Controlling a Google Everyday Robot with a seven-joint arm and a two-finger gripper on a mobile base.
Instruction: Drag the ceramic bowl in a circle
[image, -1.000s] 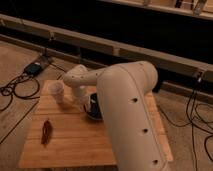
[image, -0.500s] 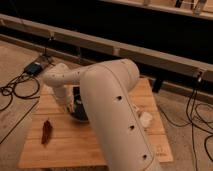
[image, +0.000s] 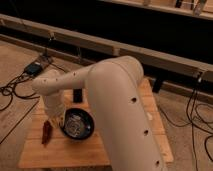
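Note:
The ceramic bowl (image: 77, 124) is glossy black, wide and shallow, and sits on the wooden table (image: 120, 150) towards its front left. My white arm (image: 115, 90) reaches across the table from the right and bends down at the left. My gripper (image: 58, 117) is at the bowl's left rim, mostly hidden behind the wrist. I cannot tell whether it holds the rim.
A small reddish-brown object (image: 46, 133) lies on the table just left of the bowl. A small dark item (image: 77, 95) stands behind the bowl. Cables and a power box (image: 35, 68) lie on the floor to the left. A dark bench wall (image: 150, 35) runs behind.
The bowl has slid left and then towards the table's front, with the arm swinging left along with it. The white cup seen earlier is now hidden behind the arm.

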